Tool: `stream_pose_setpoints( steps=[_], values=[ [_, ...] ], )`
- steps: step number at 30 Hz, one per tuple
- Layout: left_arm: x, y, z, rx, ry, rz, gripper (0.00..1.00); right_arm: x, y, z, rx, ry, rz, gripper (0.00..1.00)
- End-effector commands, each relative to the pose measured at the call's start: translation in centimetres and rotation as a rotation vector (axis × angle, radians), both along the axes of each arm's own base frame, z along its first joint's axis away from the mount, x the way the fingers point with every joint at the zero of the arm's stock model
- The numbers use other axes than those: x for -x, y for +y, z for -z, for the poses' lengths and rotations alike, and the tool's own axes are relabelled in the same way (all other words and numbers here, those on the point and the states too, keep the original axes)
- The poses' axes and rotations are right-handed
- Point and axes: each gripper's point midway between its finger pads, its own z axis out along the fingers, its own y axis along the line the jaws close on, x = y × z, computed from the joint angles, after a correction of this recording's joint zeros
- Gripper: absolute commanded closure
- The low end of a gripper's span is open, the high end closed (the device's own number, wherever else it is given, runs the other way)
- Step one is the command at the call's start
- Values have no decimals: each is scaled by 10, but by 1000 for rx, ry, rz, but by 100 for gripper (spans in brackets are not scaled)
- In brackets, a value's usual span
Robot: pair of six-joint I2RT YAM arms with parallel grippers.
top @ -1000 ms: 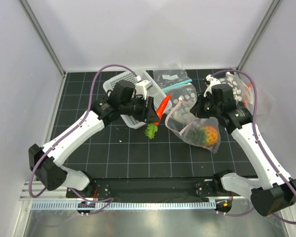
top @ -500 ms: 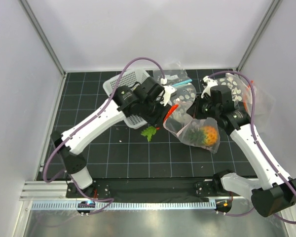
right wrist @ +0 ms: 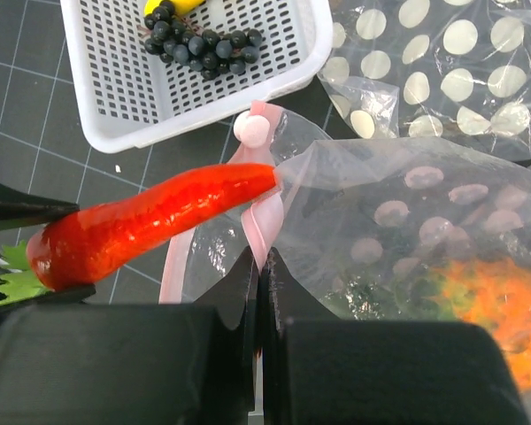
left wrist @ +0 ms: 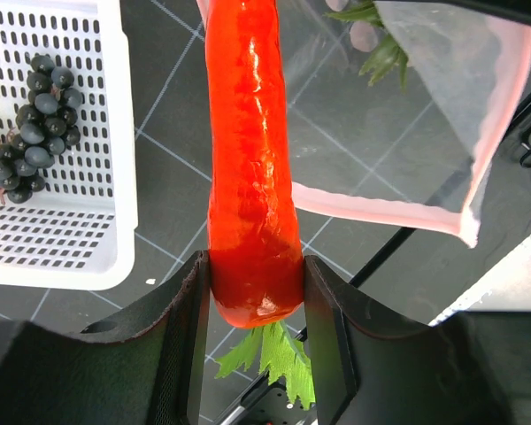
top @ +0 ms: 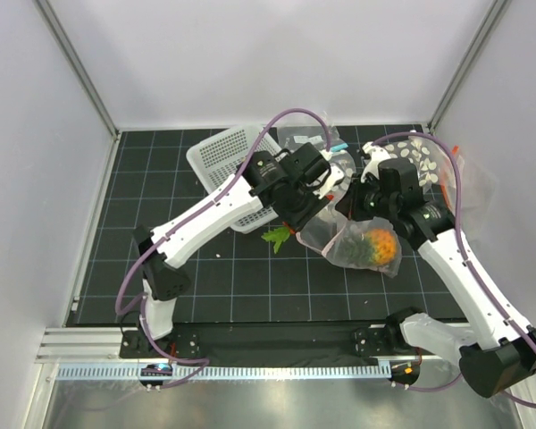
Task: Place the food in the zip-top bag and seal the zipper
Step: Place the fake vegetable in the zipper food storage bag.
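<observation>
I hold the carrot clamped in my left claw, its tip at the mouth of the zip-top bag mid-frame, pinched tight by my right claw; the floppy lip could fold, blocking entry.

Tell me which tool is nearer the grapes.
Left. The left tool, gripping the carrot, hangs beside the basket holding the grapes; the right tool, pinching the zipper, is farther off.

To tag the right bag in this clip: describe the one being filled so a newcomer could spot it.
On the black gridded mat, several clear bags lie right of the white basket. Take the nearest bag, pinched at its mouth by the right gripper. Only it has a pink zipper strip and an orange pineapple inside.
</observation>
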Motion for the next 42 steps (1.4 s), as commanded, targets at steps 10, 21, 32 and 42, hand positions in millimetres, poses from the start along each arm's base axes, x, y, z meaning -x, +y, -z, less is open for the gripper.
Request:
stream_pose_setpoints(
  steps=[10,21,32,42],
  values=[
    [21,25,-20,6,-4,3,83,-13,-36,-15,97,-47,211,99],
    [36,23,-11,27,55,66,83,-8,-6,-30,-8,-63,71,99],
    [15,-32,-1,54,72,128,44,6,-4,-45,-71,-108,60,99],
    [-12,-59,-55,328,-130,39,15,7,-7,-45,-108,-109,106,99]
  ],
)
